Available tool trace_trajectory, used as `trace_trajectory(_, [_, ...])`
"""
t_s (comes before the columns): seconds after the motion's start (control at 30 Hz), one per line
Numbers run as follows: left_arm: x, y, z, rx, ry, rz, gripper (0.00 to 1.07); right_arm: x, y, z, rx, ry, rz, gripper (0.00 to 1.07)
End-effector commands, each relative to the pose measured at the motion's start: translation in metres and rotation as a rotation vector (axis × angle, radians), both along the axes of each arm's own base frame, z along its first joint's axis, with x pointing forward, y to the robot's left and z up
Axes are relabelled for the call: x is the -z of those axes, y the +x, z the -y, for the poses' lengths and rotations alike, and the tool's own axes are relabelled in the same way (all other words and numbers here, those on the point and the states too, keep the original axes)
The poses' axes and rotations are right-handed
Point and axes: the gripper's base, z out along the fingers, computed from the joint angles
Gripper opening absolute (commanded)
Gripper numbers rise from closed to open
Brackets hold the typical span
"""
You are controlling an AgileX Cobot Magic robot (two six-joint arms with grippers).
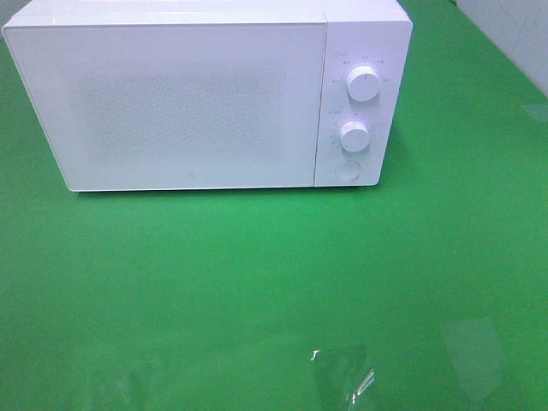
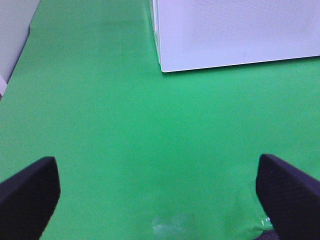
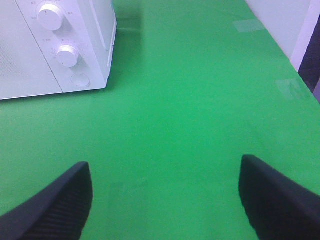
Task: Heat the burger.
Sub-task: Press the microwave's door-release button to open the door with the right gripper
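Glossy white microwave (image 1: 197, 103), matt green tabletop (image 1: 257, 282)

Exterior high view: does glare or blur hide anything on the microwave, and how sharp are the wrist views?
Exterior high: the microwave door is washed out, print by the upper dial unreadable. Left wrist: soft throughout. Right wrist: dial crisper, print blurred.

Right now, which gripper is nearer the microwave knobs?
Right, most likely. The right gripper, open, faces the end of the microwave that has the knobs. The left gripper, also open, faces the door at its far corner, knobs out of its view.
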Motion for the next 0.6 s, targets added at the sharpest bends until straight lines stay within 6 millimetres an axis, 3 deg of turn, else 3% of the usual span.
trace_trajectory(0.03, [-0.0002, -0.0018, 0.0005, -0.002, -0.007, 0.028, 1.0, 0.0, -0.004, 0.0, 0.004, -0.013, 0.033, 0.76])
trace_trajectory(0.6, [-0.0002, -0.0018, 0.0005, -0.002, -0.007, 0.028, 1.0, 0.0, -0.004, 0.0, 0.003, -0.013, 0.034, 0.76])
